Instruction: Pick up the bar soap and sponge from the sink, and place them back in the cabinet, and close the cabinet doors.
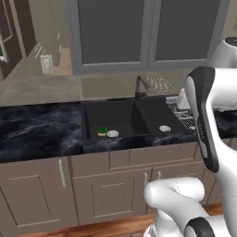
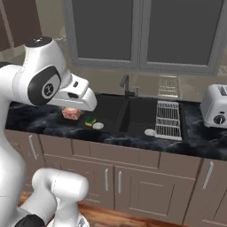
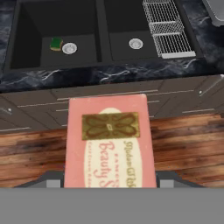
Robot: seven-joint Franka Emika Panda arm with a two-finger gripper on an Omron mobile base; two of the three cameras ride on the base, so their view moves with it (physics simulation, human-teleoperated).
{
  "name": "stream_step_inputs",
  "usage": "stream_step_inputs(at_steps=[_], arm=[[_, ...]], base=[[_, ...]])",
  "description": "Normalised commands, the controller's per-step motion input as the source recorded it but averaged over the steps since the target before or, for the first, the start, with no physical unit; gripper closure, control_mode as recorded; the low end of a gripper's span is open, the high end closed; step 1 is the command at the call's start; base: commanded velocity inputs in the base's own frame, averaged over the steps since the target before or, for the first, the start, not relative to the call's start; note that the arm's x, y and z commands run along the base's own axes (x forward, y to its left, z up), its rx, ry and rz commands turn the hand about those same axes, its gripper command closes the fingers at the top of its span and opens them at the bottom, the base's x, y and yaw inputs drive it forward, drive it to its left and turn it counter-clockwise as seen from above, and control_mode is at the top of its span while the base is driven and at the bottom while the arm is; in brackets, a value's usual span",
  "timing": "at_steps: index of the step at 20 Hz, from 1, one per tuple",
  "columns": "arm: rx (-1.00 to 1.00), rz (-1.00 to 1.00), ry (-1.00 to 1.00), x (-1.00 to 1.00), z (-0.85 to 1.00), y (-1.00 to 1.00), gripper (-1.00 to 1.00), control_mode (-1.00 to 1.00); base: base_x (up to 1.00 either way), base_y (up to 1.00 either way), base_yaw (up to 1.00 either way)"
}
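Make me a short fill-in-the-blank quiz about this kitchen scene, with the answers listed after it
1. The jaws of the gripper are shut on the ____.
2. The sponge lies in the ____ basin of the sink, beside a drain.
3. A wire rack sits at the sink's right side, and further right stands a ____.
4. The sponge's top face is ____.

Missing words: bar soap; left; toaster; green

Even soft light, slightly blurry renders.

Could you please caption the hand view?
Gripper holding the bar soap above the floor, sponge left in the sink.
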Motion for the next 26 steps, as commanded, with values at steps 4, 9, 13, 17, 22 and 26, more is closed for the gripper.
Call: stream_step_inputs(at_steps=[4,9,13,17,22,26], arm=[[0.0,0.0,0.0,0.0,0.0,0.0,1.0,1.0],[0.0,0.0,0.0,0.0,0.0,0.0,1.0,1.0],[0.0,0.0,0.0,0.0,0.0,0.0,1.0,1.0],[0.0,0.0,0.0,0.0,0.0,0.0,1.0,1.0],[0.0,0.0,0.0,0.0,0.0,0.0,1.0,1.0],[0.0,0.0,0.0,0.0,0.0,0.0,1.0,1.0]], base=[[-0.67,0.16,0.25],[-0.26,0.33,0.39],[-0.2,0.34,0.42],[-0.27,0.45,0.39],[-0.31,0.73,0.31],[-0.28,0.89,0.25]])
